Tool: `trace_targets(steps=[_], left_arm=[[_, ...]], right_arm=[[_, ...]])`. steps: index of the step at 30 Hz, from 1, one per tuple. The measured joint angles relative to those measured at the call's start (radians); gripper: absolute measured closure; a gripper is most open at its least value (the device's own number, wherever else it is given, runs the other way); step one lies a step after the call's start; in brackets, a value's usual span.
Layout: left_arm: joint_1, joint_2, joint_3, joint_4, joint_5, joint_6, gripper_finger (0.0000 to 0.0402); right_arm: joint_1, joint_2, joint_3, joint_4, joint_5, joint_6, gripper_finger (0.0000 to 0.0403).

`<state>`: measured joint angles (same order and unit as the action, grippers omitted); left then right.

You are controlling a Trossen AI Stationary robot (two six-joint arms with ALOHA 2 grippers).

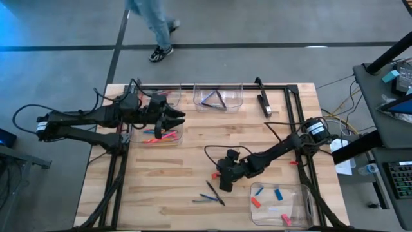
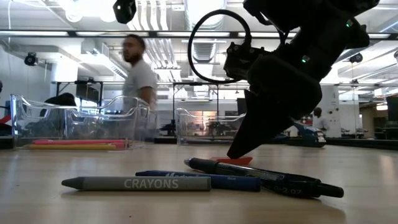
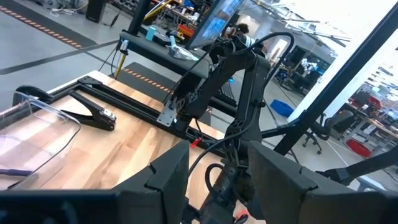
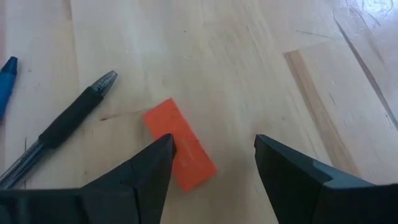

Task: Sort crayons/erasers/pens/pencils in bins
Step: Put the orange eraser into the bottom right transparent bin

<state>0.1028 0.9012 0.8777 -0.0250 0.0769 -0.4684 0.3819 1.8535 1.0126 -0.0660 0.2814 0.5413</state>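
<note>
The right gripper (image 4: 211, 165) hung low over the table (image 4: 249, 56) with its fingers spread, one fingertip touching the orange eraser (image 4: 180, 152) that lay flat on the wood between them. Just beside the eraser lay a black pen (image 4: 59, 134), with a blue pen (image 4: 5, 84) farther out. The left gripper (image 1: 172, 118) waited, fingers apart, over the bin (image 1: 158, 137) of bright sticks at the table's far left.

- A light wooden surface (image 1: 193, 161) carries everything.
- Four clear bins (image 1: 217, 98) rest on it.
- Pens (image 1: 212, 194) and a grey crayon (image 2: 137, 183) lie beside a red-orange eraser (image 4: 180, 151).
- A black tool (image 1: 264, 100) lies beside the far middle bin.
</note>
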Motion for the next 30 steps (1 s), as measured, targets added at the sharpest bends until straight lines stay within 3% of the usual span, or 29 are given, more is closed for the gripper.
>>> trace_targets(steps=[17,30], left_arm=[[0.000,0.000,-0.001,0.000,0.000,0.000,0.0252],[-0.002,0.000,-0.002,-0.009,0.000,0.001,0.0252]], right_arm=[[0.013,0.006,-0.001,-0.001,-0.042,-0.027,0.0181],[0.033,0.007,-0.003,0.011,-0.007,-0.021,0.0181]])
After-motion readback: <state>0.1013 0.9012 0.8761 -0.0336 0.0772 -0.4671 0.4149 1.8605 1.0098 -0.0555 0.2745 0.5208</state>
